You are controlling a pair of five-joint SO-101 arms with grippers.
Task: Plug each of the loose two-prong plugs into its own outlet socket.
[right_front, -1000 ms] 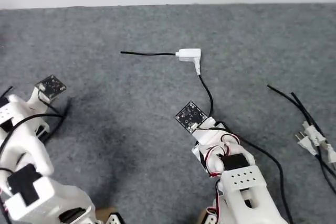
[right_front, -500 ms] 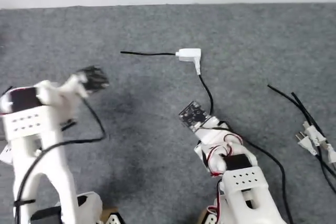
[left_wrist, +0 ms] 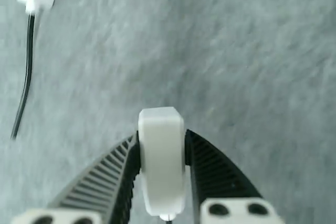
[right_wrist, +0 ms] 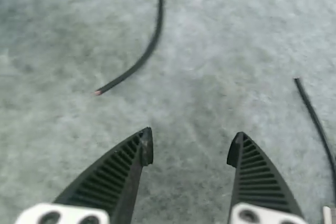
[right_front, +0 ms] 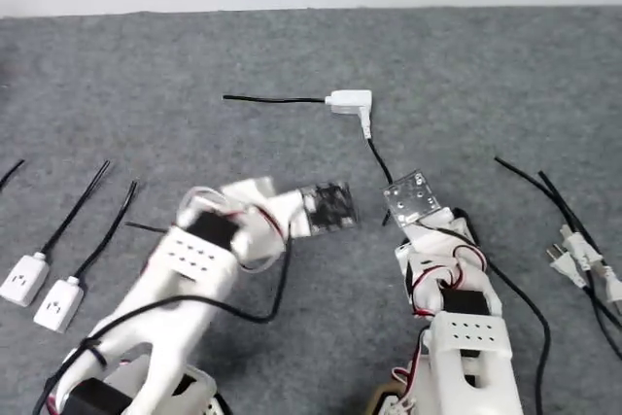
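1. Holding: my left gripper (left_wrist: 161, 136) is clamped on a white block (left_wrist: 161, 169), which I judge to be an outlet socket, above the middle of the bench (right_front: 486, 75).
2. Right gripper (right_wrist: 191, 145): jaws apart with nothing between them, over bare bench near a loose cord end (right_wrist: 98, 92).
3. Loose plugs (right_front: 578, 255): bunched at the bench's right edge, well apart from both grippers.
4. Spare sockets (right_front: 58, 303): two, side by side at the left edge.
5. Far socket (right_front: 348, 100): a plug appears to be seated in it.
6. Step in hand, as I judge it: presenting a socket for mating.
7. Next move calls for: my right gripper to take one plug by its body, with the prongs lined up to the slots.
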